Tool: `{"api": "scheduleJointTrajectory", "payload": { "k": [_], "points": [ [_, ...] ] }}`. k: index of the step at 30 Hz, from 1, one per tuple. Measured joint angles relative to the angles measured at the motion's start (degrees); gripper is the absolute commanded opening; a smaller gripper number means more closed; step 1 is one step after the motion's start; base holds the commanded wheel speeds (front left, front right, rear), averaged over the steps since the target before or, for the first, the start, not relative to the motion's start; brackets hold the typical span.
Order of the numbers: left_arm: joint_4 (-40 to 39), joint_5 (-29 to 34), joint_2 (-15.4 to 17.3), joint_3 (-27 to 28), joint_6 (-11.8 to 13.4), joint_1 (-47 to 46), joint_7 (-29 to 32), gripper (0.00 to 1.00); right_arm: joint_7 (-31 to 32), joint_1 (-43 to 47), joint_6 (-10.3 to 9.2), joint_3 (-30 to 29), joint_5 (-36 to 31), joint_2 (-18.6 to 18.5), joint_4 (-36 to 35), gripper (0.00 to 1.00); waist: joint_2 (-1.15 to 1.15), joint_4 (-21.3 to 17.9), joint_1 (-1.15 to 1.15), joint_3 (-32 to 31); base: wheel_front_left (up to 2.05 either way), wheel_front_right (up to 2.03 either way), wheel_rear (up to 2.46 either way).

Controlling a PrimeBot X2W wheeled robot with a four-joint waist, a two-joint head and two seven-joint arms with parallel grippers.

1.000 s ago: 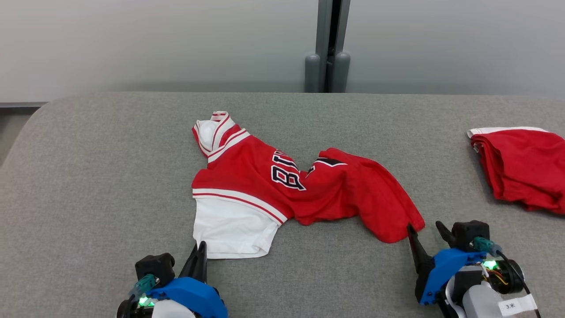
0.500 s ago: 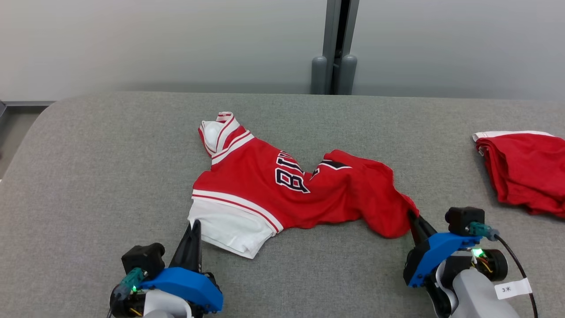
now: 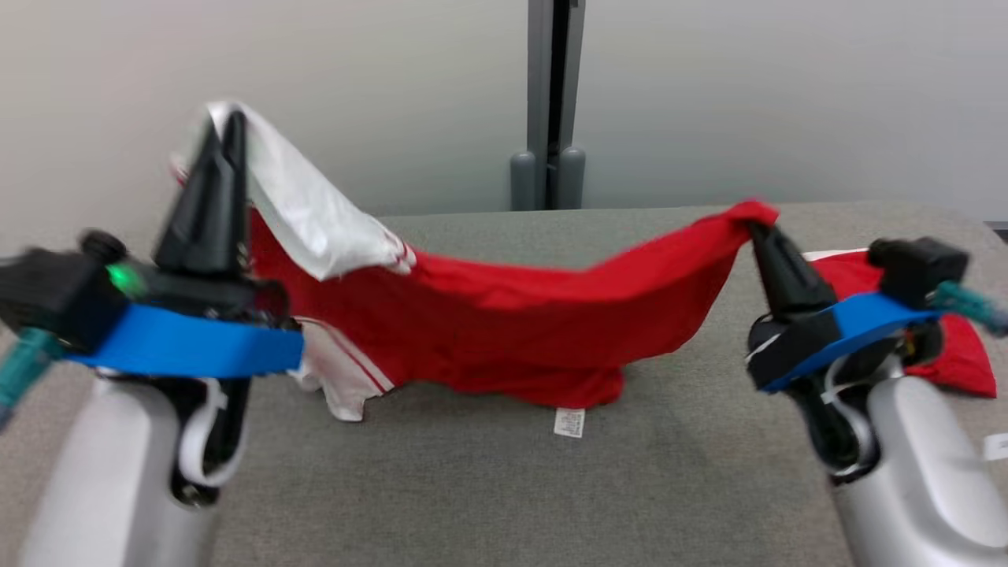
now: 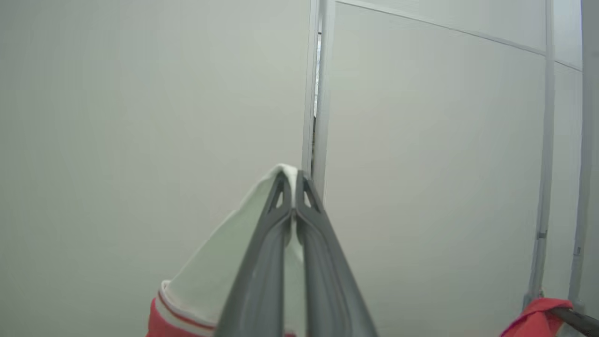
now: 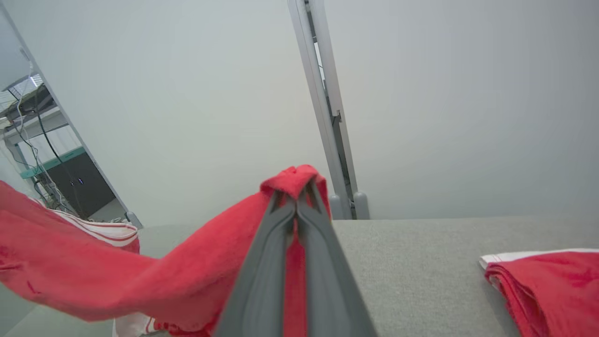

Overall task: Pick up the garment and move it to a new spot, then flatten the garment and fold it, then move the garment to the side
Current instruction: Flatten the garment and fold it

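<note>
Red jersey (image 3: pixel 504 331) strung up by both ends.
Left pincer (image 3: pixel 223 126) is closed on the white hem (image 3: pixel 307 213), held high; right pincer (image 3: pixel 757 232) clamps a red corner, lower. Raise your right to match and draw apart, so the middle sagging between them clears the grey table (image 3: pixel 472 504).

Soft, even light, faint shadows; the head view is motion-blurred, the wrist views curve at edges.
</note>
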Motion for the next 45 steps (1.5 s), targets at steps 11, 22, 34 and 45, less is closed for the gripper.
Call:
{"api": "scheduleJointTrajectory", "payload": {
  "k": [11,22,34,45],
  "points": [
    [-18.6,1.8,7.1,2.2,0.2,-13.8,12.0,0.0,15.0,4.6,0.0,-10.2,1.4,-2.8,-36.1,0.0,0.0,-3.2,0.0,0.8,0.0,0.0,0.0],
    [-14.9,0.9,8.2,-0.7,-1.9,-25.4,16.5,0.0,21.4,-0.7,0.0,-13.8,-6.2,-2.3,-41.0,0.0,0.0,-6.1,0.0,10.1,0.0,0.0,0.0],
    [12.3,7.5,9.7,-3.3,-3.4,-52.0,10.4,0.0,13.6,-34.2,0.01,-8.4,-16.0,0.9,-10.8,0.0,0.0,-7.9,0.02,22.0,0.0,0.0,0.0],
    [30.0,8.4,5.2,-5.4,-3.7,-63.2,-1.8,0.0,3.4,-49.8,0.0,-9.2,-29.4,2.6,10.9,0.0,0.0,-5.9,0.02,29.9,0.0,0.0,0.0]
  ]
}}
